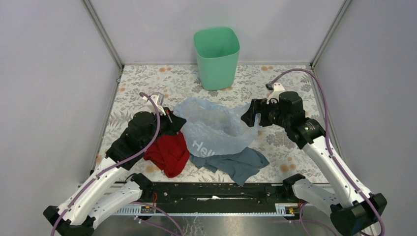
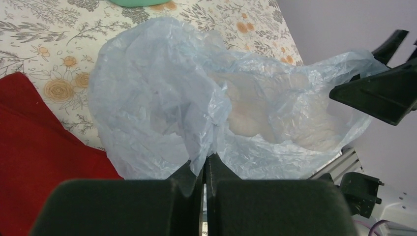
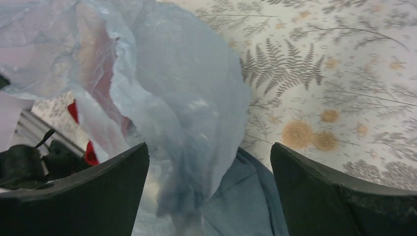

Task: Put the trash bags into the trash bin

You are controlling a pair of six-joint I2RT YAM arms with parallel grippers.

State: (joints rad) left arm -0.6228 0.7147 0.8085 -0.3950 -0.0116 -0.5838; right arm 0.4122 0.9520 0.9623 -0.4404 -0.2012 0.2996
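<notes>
Trash bag, pale-blue, translucent, crinkled: mid-table, bunched in loose folds between the two arms, white lettering on its near face; near edge over the grey-blue cloth, red cloth just beside it on the left

Left gripper: fingers pressed together on a fold of the bag's edge

Right gripper: jaws wide apart, a fold of the bag hanging between them

Trash bin, mint-green: upright at the far edge of the floral table, apart from the bag
</notes>
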